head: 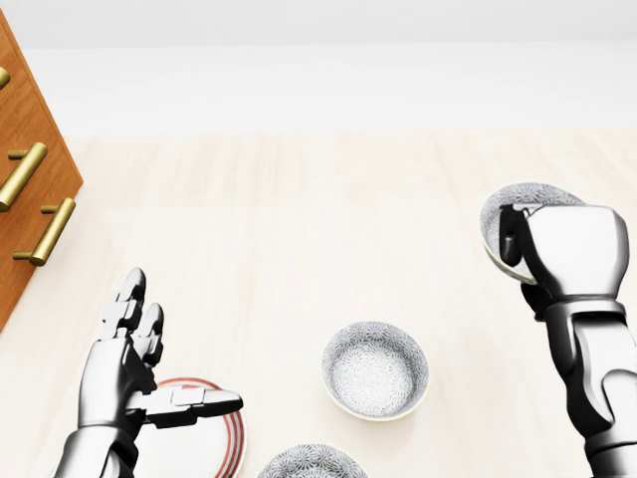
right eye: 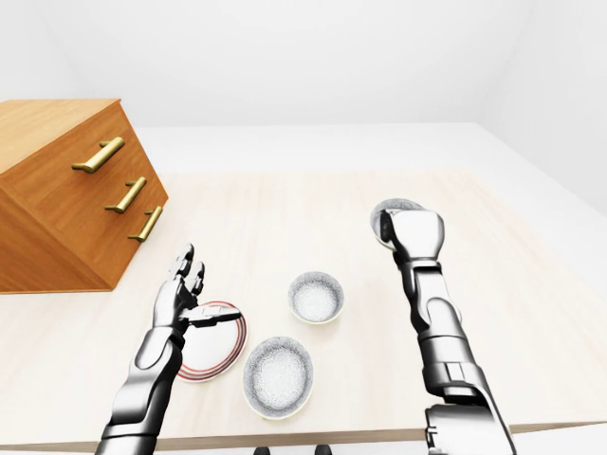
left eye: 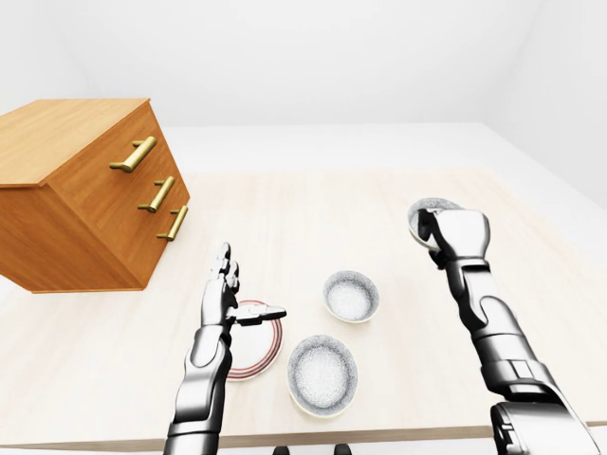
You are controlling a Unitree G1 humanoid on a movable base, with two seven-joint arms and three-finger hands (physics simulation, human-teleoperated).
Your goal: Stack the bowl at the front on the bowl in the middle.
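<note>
Up at my right hand [head: 567, 249], the fingers [head: 511, 239] are closed round the rim of a bowl [head: 508, 214], held tilted and clear of the worktop [left eye: 285, 204]. My left hand [left eye: 226, 299] hangs open, fingers spread and thumb out, over a red-rimmed plate [left eye: 268, 353], gripping nothing.

Two more bowls sit on the worktop, both down and to the left of my right fingers: the middle bowl [head: 375, 369] nearer them, the near-edge bowl [left eye: 322, 375] farther off toward me, just beside the plate. Both stand upright and apart from each other.

I judge the carried bowl must travel down-left to reach the middle bowl, then level out so the rims sit parallel before release. My right hand is the one loaded; the left is about as near the target but empty, so it should stay aside.
</note>
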